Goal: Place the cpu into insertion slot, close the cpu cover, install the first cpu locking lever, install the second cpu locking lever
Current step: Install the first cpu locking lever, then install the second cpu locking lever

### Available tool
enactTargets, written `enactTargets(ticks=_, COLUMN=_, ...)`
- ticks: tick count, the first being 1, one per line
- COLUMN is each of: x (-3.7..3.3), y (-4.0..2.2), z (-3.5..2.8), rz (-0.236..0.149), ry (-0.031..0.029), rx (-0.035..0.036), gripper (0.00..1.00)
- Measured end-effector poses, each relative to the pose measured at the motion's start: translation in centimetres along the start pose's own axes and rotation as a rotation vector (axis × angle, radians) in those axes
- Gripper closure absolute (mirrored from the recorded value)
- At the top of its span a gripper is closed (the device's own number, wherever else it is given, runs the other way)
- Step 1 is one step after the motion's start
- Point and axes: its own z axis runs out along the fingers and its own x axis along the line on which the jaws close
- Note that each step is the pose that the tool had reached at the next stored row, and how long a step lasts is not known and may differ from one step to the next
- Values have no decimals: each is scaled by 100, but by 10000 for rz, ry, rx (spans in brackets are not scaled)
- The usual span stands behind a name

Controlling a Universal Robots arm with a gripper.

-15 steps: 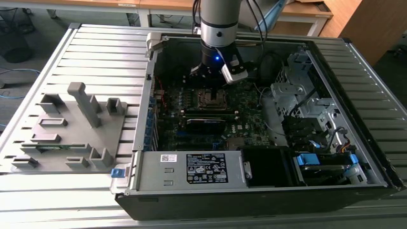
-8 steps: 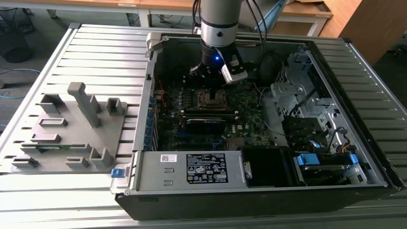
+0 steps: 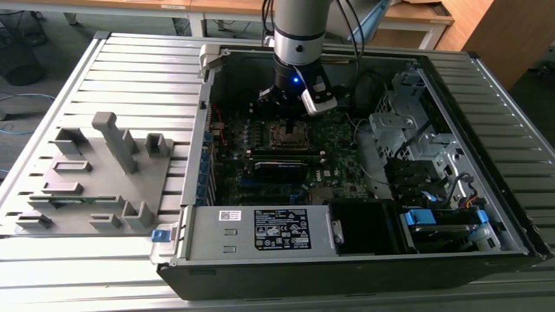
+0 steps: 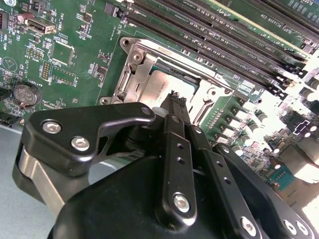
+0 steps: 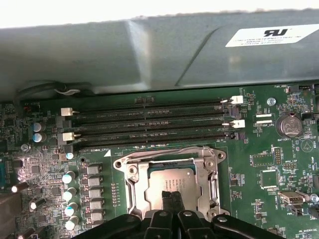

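Ribbed grey table (image 3: pixel 130 58) carries an open PC case (image 3: pixel 347 260) w/ the green motherboard (image 5: pixel 279 199) exposed; a grey fixture block (image 3: pixel 95 175) sits at the exterior view's left. Arm hangs over the board, hand (image 5: pixel 172 195) low over the insertion slot (image 5: pixel 130 196), fingers pressed together w/ nothing gripped, tips right above the cpu (image 5: pixel 167 181), which already lies seated in the socket. Cpu cover (image 4: pixel 202 102) looks laid down around the chip, silvery frame edging it in both wrist views. Judgement: cover step about done or being pressed home; best to push straight down w/ closed tips, on the frame not the chip, keeping clear of the RAM slots (image 5: pixel 149 124).
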Motion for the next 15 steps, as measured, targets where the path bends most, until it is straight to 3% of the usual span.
enactTargets(ticks=15, x=-1, y=1, z=-19, rz=0, ry=14, rx=-3, gripper=89)
